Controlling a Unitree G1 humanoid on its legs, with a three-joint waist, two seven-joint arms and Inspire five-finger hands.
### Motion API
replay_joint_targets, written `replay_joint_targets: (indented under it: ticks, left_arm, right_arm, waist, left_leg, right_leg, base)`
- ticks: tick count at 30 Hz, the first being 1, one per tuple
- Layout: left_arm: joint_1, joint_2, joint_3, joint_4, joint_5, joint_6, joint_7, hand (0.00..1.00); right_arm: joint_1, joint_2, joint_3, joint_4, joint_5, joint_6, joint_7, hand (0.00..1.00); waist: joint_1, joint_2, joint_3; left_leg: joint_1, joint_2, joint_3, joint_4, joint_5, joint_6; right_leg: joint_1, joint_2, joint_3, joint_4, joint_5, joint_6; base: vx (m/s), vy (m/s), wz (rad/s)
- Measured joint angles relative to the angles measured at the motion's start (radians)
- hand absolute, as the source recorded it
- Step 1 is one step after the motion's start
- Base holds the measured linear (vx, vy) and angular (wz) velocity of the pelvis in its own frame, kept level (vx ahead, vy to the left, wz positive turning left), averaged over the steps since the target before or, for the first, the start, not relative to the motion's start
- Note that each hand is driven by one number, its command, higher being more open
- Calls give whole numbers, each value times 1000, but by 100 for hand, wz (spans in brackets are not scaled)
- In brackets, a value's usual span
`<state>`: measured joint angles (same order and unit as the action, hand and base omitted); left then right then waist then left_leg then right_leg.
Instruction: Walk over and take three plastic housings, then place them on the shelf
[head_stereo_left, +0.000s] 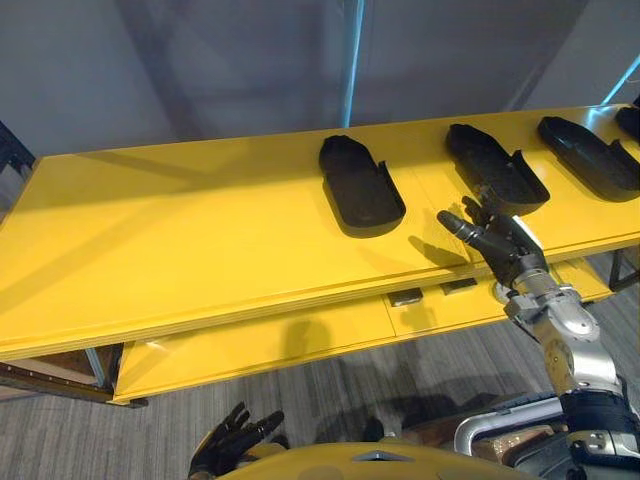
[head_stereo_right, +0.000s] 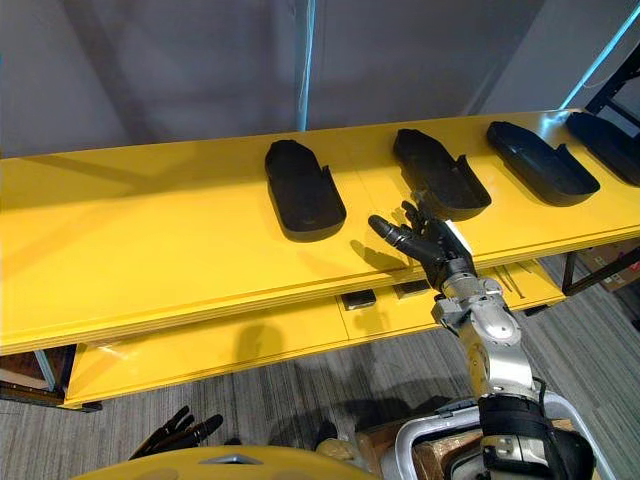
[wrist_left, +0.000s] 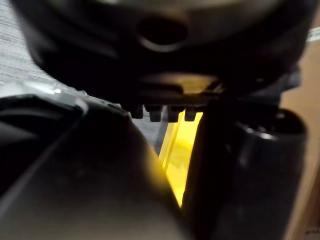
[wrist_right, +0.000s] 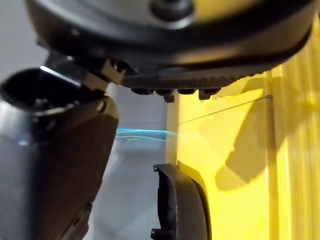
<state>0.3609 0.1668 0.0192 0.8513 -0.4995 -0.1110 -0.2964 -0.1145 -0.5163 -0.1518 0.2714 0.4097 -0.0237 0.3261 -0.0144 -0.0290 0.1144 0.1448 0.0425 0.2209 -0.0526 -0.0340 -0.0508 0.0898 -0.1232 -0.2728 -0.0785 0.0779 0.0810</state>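
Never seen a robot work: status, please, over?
Right hand open, near a black housing on the yellow table. Left hand open, low. Nothing taken yet. Nothing blocks it.

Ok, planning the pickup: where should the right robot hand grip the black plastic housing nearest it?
Probably across its near end, coming from the front edge of the yellow table. The black plastic housing lies lengthwise away from the right robot hand, hollow side up, with raised walls to pinch.
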Motion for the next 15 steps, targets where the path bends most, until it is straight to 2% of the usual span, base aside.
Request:
replay_joint_targets:
  ticks: [15]
  left_arm:
    - [5,-3,1,-3,-1,4,-3,100]
  right_arm:
    - [-113,-1,44,156,5,14,41,100]
  waist:
    - [-12,9,-5]
  left_leg:
    - [-16,-18,-51,13,12,14]
  right_leg:
    - [16,-18,-53,0,4,7]
  base:
    - [-30,5,9]
